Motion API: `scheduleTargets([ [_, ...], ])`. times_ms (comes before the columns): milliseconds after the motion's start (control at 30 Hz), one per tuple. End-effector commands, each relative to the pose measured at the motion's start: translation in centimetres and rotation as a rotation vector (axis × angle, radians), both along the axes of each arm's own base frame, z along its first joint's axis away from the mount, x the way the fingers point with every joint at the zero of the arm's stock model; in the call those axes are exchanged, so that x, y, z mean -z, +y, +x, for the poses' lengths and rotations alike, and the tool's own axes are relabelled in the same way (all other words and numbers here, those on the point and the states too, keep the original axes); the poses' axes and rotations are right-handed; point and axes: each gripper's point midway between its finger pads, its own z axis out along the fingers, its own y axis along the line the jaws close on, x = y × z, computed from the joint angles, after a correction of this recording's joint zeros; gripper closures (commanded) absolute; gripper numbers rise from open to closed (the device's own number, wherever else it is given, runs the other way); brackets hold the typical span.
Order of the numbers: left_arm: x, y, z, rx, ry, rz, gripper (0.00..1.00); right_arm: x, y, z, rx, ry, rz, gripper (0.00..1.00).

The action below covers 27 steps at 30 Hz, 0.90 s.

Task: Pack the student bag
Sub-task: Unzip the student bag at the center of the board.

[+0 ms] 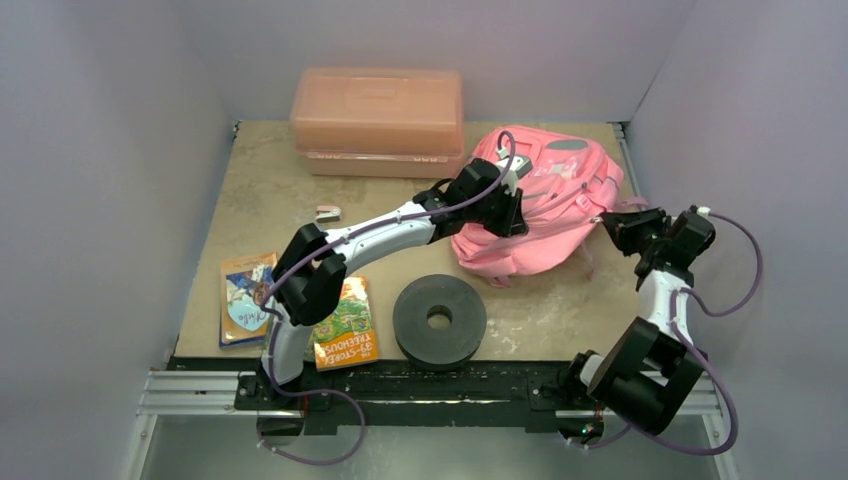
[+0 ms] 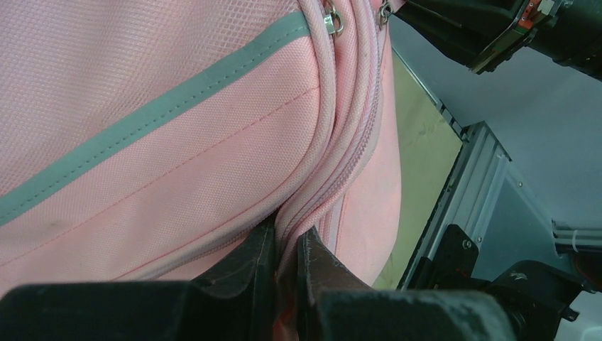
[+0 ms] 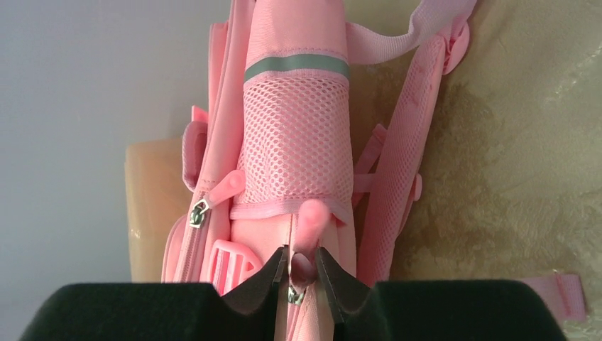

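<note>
And here we go: the student bag is lying on the table just right of the salmon-pink box, sitting a touch nearer the arms than the box is. The left gripper is reaching in on the bag's box-facing side, and its jaws are squeezing almost together on a fold of pink fabric right beside a zip line. Over on the side of the bag farthest from the box, the right gripper is standing with its jaws narrow, pinching the pink zipper pull that is hanging just under the mesh side pocket. Toward the arms from the box, a black disc is lying flat, and two books are resting further left of the box at the table's near edge.
</note>
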Motion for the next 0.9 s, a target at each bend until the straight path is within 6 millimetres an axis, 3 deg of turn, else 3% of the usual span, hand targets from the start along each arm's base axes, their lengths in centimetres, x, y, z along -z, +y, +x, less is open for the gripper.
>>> scheduleTargets([
  [0, -3.6, -1.3, -0.1, 0.02, 0.026, -0.112, 1.0, -1.8, -0.6, -0.3, 0.009, 0.008, -0.077, 0.74],
  [67, -3.6, -1.3, 0.0, 0.02, 0.03, -0.113, 1.0, -1.8, -0.6, -0.4, 0.0, 0.017, -0.101, 0.75],
  [200, -3.8, -1.5, -0.1, 0.023, 0.034, -0.118, 1.0, -1.8, -0.4, -0.3, -0.011, 0.03, -0.14, 0.99],
  [467, -3.7, -1.8, 0.3, 0.017, 0.066, -0.129, 1.0, -3.3, 1.0, -0.8, -0.041, 0.054, -0.298, 1.0],
  [633, -4.0, -2.7, 0.8, 0.007, 0.139, -0.169, 1.0, -4.4, 6.5, -2.6, -0.17, 0.051, -0.492, 1.0],
  [767, -4.2, -3.2, 1.4, -0.023, 0.177, -0.194, 1.0, -6.6, 12.1, -5.3, -0.379, -0.178, -0.567, 1.0],
  [867, -4.4, -3.6, 1.6, -0.029, 0.193, -0.218, 1.0, -7.3, 14.2, -6.6, -0.474, -0.303, -0.575, 1.0],
])
